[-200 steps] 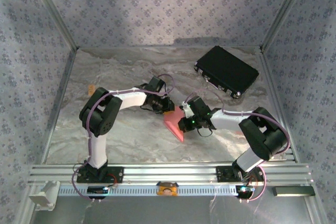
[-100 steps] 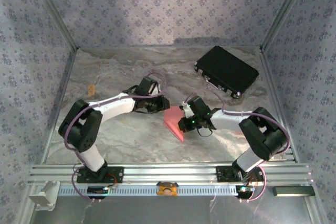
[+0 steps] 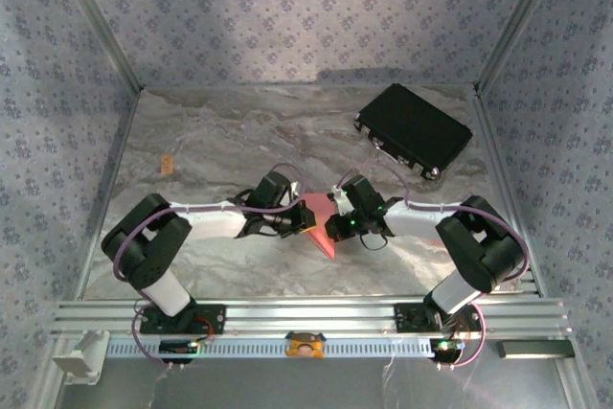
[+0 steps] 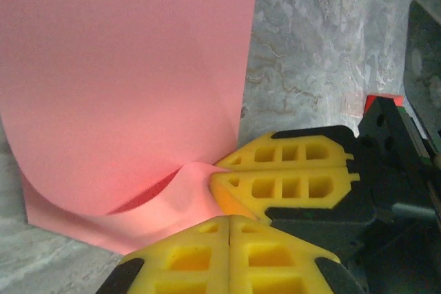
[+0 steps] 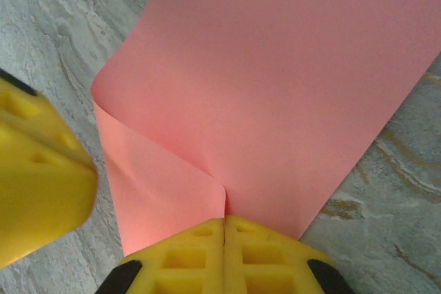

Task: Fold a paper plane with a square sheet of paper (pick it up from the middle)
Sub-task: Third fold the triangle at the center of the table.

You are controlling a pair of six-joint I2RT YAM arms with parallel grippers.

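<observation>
Top external: shut black case (image 3: 414,128) lies well apart from paper (image 3: 321,232).

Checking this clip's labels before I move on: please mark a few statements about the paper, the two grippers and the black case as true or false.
1. The right gripper is shut on the square sheet of paper. True.
2. The black case rests on the paper. False: it lies apart from it, toward the far right corner of the table.
3. The paper lies flat in one layer. False: it is curled over on itself.
4. The left gripper is wide open. False: its fingers are shut, at the paper's edge.
5. Both grippers meet at the paper. True.
</observation>
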